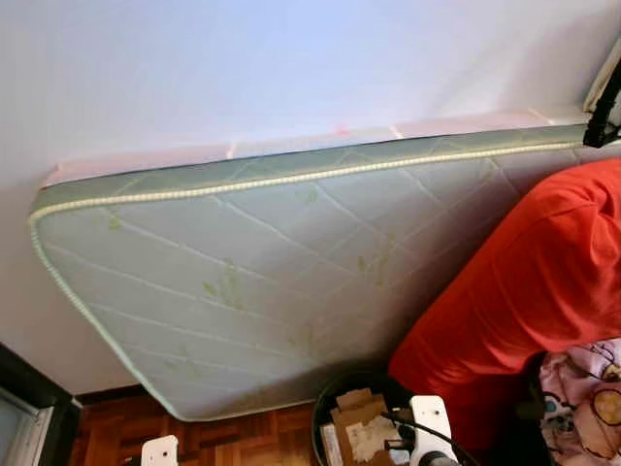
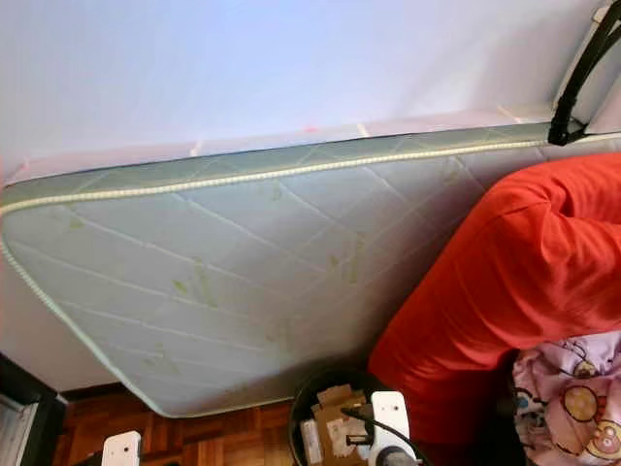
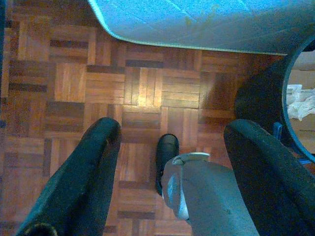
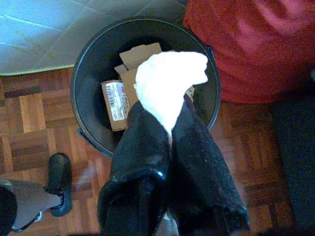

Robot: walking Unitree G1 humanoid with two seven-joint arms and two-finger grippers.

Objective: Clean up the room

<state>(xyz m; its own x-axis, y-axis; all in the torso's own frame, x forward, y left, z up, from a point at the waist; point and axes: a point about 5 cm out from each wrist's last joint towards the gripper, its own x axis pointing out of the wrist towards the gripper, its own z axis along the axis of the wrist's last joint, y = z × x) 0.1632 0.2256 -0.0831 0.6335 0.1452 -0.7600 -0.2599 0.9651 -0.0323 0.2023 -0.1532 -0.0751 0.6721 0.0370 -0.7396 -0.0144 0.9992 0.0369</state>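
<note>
The right gripper point(image 4: 170, 125) held its fingers pinched on a crumpled white tissue point(image 4: 170, 83) above the round black bin point(image 4: 91, 73) holding cardboard scraps; the left gripper point(image 3: 172, 147) hung spread wide over parquet floor point(image 3: 74, 83).

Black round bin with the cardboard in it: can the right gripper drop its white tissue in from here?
Probably yes. The right gripper, shut on the crumpled white tissue, hangs over the black round bin's open mouth, with nothing between.
</note>
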